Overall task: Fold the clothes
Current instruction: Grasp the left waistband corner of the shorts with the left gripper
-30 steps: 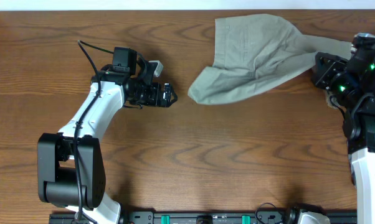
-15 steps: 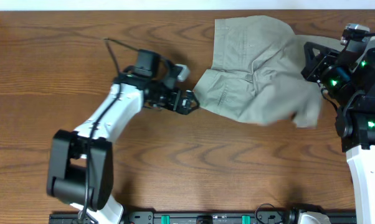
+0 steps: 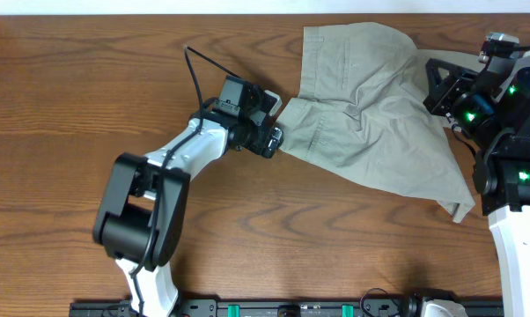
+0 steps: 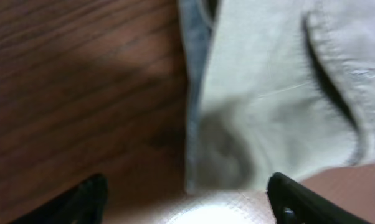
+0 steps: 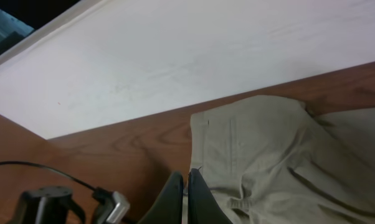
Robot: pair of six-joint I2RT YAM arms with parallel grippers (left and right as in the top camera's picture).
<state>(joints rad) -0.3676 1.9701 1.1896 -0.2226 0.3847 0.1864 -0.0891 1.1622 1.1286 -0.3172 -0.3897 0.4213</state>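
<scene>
Since a second ago your left fingers (image 3: 274, 140) have swung across to the shorts (image 3: 371, 114), which have spread out from a bunch over the far right of the worktop (image 3: 335, 229). They stand apart, the hem between them. Your right fingers (image 5: 179, 199) are pressed together high above the shorts.

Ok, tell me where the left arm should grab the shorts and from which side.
Probably pinch the shorts at their left edge, coming in low from the left: it lies flat on the table, facing the left gripper, whose open jaws straddle it.
</scene>
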